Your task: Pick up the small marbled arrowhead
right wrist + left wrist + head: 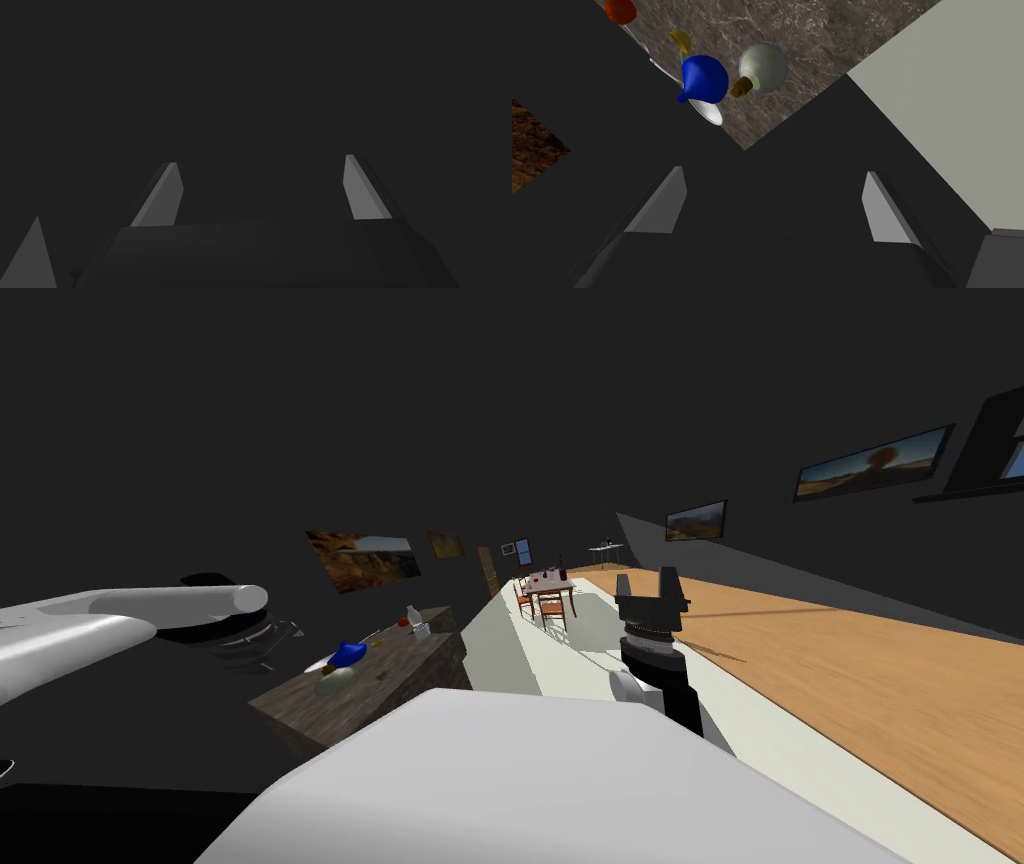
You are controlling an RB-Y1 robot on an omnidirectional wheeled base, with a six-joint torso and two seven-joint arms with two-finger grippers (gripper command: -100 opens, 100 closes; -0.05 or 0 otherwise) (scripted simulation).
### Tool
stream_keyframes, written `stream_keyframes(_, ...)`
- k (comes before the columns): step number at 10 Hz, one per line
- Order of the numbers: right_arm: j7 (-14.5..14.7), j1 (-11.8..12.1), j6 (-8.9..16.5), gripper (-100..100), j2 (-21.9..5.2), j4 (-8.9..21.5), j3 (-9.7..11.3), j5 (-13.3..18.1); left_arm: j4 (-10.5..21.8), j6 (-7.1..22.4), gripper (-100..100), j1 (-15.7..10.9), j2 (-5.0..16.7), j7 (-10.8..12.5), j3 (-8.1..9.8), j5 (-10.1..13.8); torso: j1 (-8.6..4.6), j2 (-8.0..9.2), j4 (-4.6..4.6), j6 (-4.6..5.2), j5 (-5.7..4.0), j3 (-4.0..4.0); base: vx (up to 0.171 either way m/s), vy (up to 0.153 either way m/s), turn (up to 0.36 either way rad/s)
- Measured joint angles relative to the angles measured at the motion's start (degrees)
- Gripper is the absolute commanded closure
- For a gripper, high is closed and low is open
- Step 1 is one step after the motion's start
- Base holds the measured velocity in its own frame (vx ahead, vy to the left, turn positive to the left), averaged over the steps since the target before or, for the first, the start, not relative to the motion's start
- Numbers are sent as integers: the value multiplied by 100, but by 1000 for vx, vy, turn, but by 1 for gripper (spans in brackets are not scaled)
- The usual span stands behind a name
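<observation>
left gripper (774,172): fingers spread wide, nothing between them; it hangs over the dark drop beside the corner of the counter (822,45).
counter: brown marbled top, top centre of the left wrist frame; lower left of centre in the head frame.
arrowhead: cannot tell for certain. The likeliest is the yellowish wedge (680,41) on the marbled top, upper left of the left wrist frame, just beside the blue funnel (704,79) and well apart from the fingers.
blue funnel: over a silvery dish (711,112) at the counter's edge.
pale flask (764,65): round, brown cork, near the funnel.
red ball (620,10): at the top left edge.
right gripper (646,580): right of centre in the head frame, raised, fingers apart, empty, facing a flat dark grey surface.
</observation>
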Motion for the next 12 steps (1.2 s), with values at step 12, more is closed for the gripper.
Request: stream_keyframes(12,0,-1,0,0,1,1,1,0,-7,-532,-100,-62,-1095,-260,-147,-70,-35,24,6,1,-10,15,-36,41,-56)
